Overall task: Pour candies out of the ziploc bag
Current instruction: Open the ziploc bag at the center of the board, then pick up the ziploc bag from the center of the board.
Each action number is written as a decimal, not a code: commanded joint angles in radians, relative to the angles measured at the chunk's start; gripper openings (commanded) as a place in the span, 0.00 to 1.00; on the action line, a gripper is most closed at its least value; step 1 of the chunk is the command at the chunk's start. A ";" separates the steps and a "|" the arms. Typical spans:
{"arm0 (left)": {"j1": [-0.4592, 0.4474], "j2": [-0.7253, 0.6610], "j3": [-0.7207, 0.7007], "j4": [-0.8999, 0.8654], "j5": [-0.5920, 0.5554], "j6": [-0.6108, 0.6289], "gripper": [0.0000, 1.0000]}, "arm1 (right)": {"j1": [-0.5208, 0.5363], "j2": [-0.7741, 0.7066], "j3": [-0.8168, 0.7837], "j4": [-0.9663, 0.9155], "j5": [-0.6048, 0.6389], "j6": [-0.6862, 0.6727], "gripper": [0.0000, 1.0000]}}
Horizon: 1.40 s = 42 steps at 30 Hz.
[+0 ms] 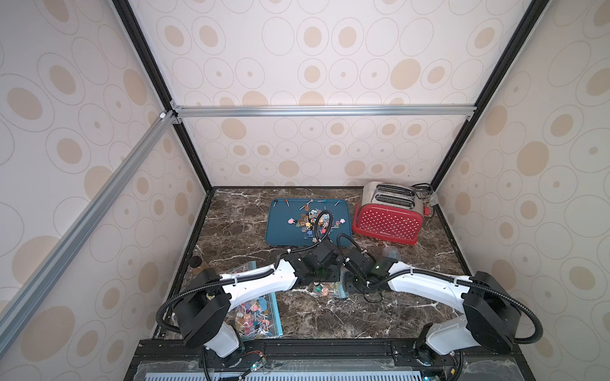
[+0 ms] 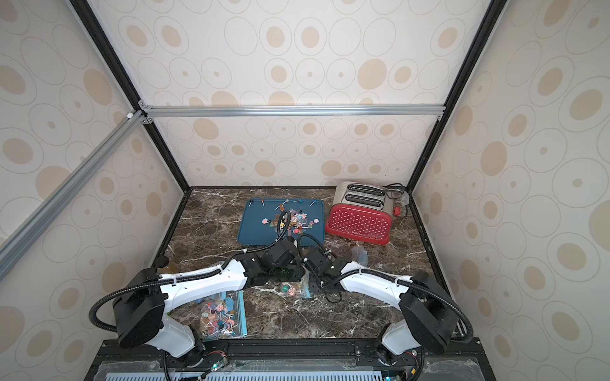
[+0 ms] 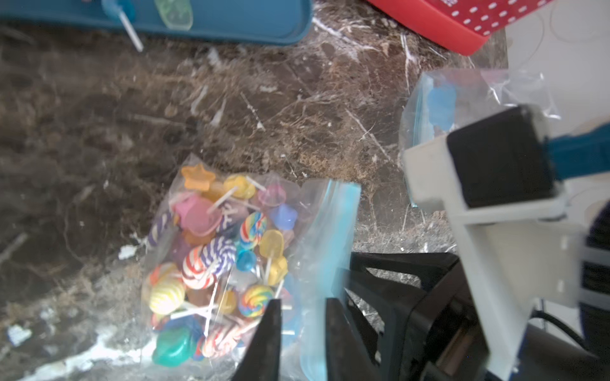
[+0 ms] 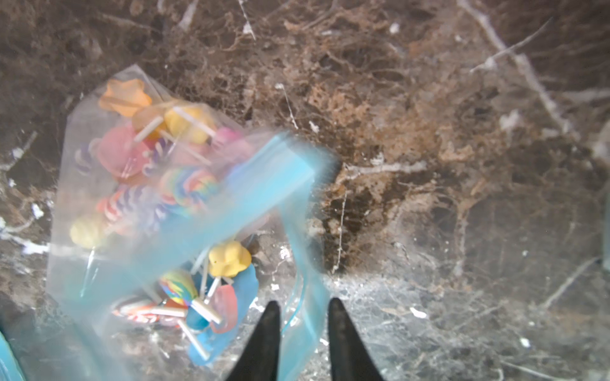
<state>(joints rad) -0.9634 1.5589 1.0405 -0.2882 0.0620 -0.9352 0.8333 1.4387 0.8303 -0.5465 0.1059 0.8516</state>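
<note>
Since a clear gap shows between the fingertips of the left gripper [image 3: 303, 301] and of the right gripper [image 4: 303, 301], both are judged to be released, jaws part-way apart, with nothing clamped. Only the thin edge of the ziploc bag [image 3: 307, 231] is seen between each pair of tips, close to its blue zip strip [image 4: 290, 171]. Whether the film is touched cannot be told, as the right wrist view is blurred. The bag is seen lying on the counter [image 4: 462, 165] between the two grippers, full of the candies [image 3: 211, 260], its mouth seemingly parted. Farther off a blue tray [image 1: 284, 231] is found, strewn with loose sweets, near the bag but apart from it, with a red toaster [image 1: 384, 224] beside it. A second filled bag [image 1: 260, 313] lies by the left arm's base.

The step in hand is judged to be the taking hold of the bag's mouth, with pouring from this bag not yet begun. Next, both jaws must be closed on the film by the zip. The bag must then be lifted, carried over the tray and upended with the mouth held wide.
</note>
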 commanded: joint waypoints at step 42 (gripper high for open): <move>0.112 -0.064 -0.046 -0.051 -0.017 0.045 0.43 | -0.041 -0.042 -0.183 0.314 -0.228 0.122 0.23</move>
<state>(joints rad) -0.8650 1.5185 1.0054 -0.3359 0.0551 -0.8928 0.7963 1.4044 0.6609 -0.2634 -0.1280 0.9390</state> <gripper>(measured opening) 0.429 0.239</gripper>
